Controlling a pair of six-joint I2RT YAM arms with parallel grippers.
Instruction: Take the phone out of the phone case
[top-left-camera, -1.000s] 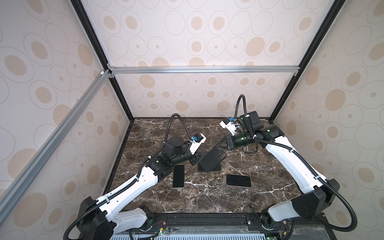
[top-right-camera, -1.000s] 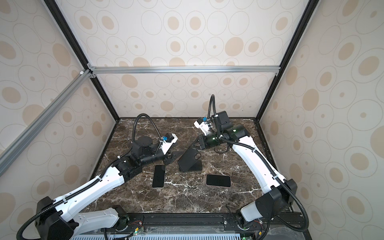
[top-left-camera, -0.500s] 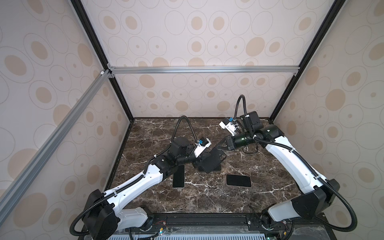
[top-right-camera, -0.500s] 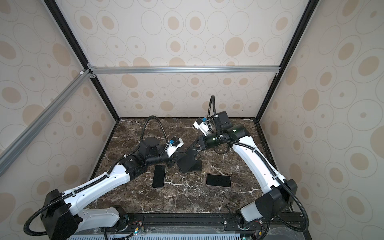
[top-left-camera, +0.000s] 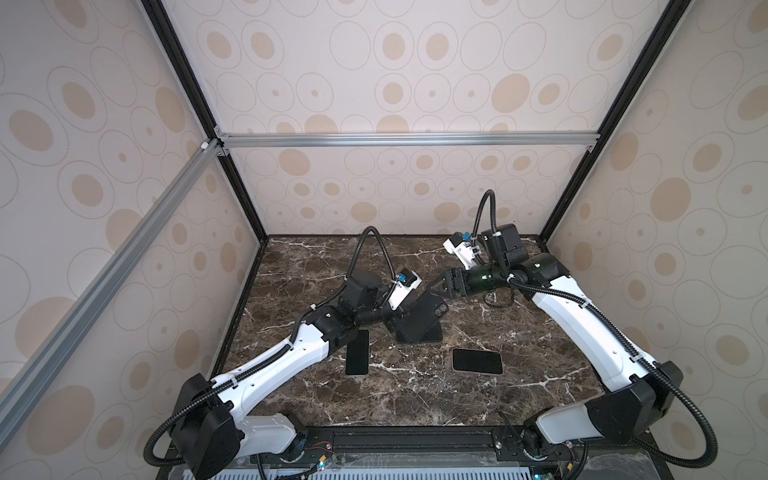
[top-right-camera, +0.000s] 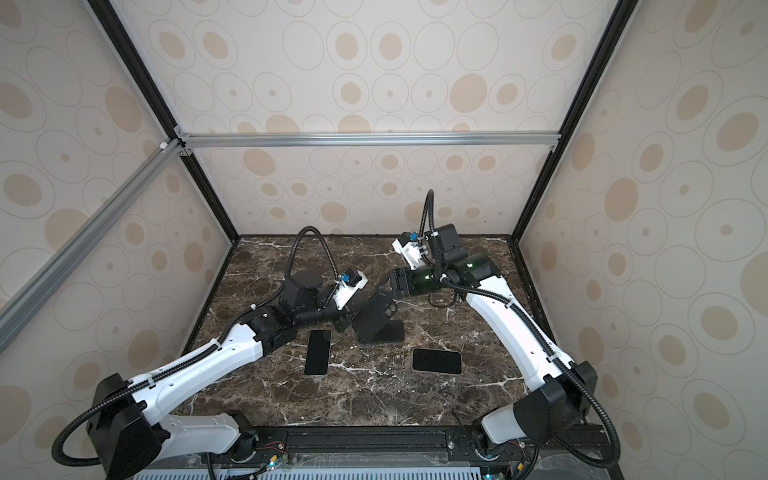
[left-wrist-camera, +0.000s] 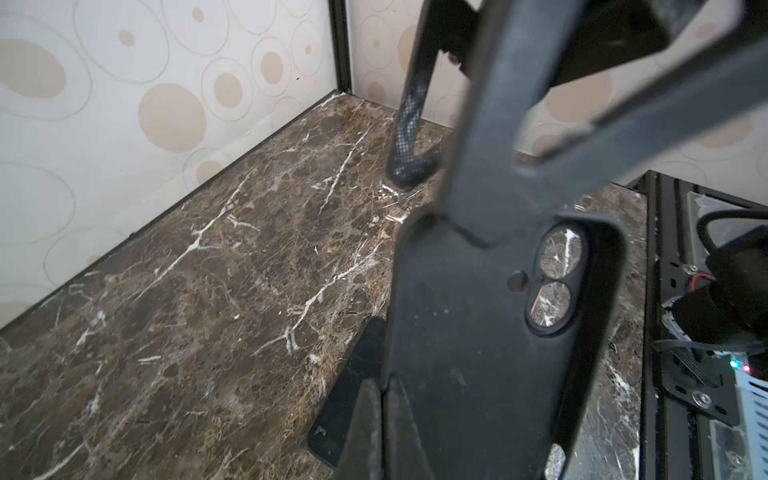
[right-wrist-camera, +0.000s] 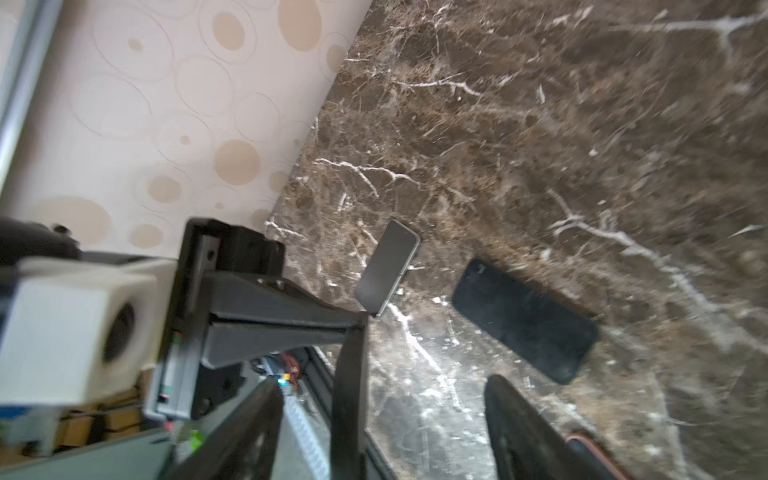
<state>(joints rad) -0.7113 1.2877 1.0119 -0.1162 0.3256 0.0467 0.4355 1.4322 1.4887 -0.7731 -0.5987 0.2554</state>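
**Black case on one grip only: it can slip or be pulled away**

Black, soft-looking phone case (top-left-camera: 419, 309) hangs tilted above the brown marble table (top-left-camera: 415, 399), near the middle. The left fingers (left-wrist-camera: 363, 432) are clamped together on its lower left edge, and nothing else carries it. The right fingers (top-left-camera: 448, 286) stand apart at its far upper corner. In the left wrist view one of them crosses the back of the case, and I cannot tell if it touches.

The marble shows through the camera holes of the case, so I judge it to be empty. Three dark phones lie flat on the table, one at the near left (top-left-camera: 357, 353) just beside the left arm, one at the near right (top-left-camera: 477, 360), one below the case. I cannot tell which of them belonged to this case.

What could go wrong, in my judgement:
- The grip is on a thin, flexible edge, so the case may bend, turn or drop, perhaps onto the phone below.
- If the right arm draws back sideways, an open finger can hook the corner and pull the case out.
- If the left arm goes down carelessly, it can press on the phone beside it.
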